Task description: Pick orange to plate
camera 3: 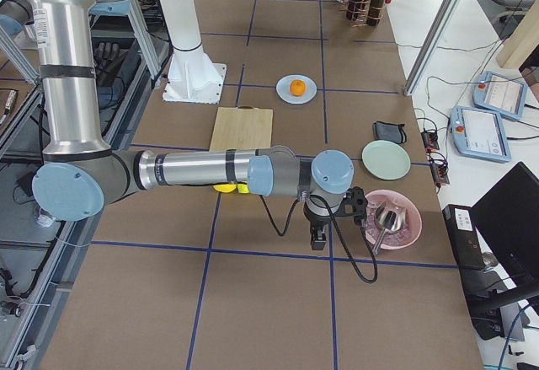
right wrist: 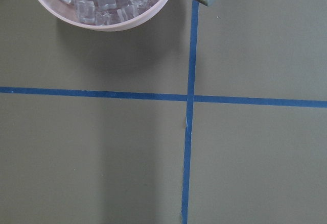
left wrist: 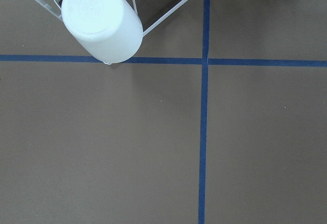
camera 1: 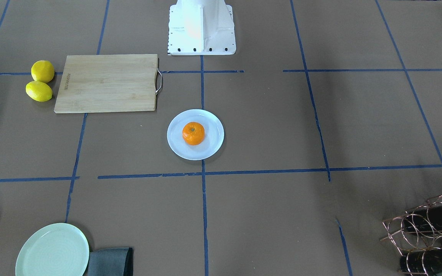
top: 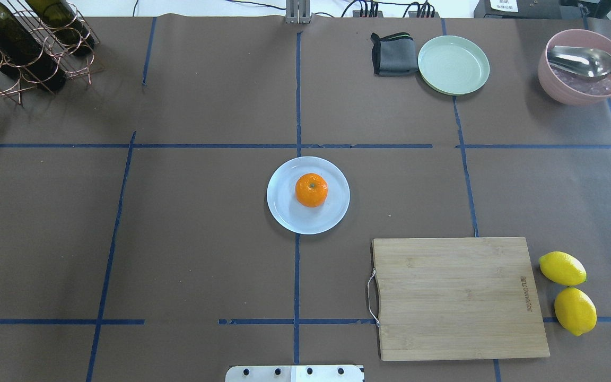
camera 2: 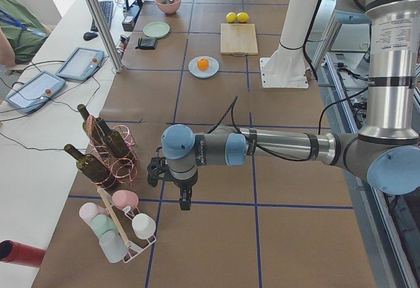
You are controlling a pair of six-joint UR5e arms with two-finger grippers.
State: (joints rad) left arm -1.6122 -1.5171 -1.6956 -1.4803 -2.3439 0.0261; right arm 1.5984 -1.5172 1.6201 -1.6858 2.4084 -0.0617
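The orange [top: 311, 190] rests upright, green stem dot up, in the middle of the pale bluish-white plate [top: 284, 215] at the table's centre. The front view shows the same orange [camera 1: 193, 133] on the plate [camera 1: 175, 143], with nothing touching it. My left gripper [camera 2: 186, 203] hangs far from the plate, by the cup rack at the table's left end. Equally distant, my right gripper [camera 3: 317, 239] hangs by the pink bowl at the right end. Both show only in the side views, so I cannot tell if they are open or shut.
A wooden cutting board [top: 456, 297] lies on the robot's right with two lemons [top: 568, 292] beside it. Further out are a light green plate [top: 453, 64], a grey cloth [top: 392, 54], a pink ice bowl [top: 581, 69] with a spoon, and a wine rack [top: 24, 42].
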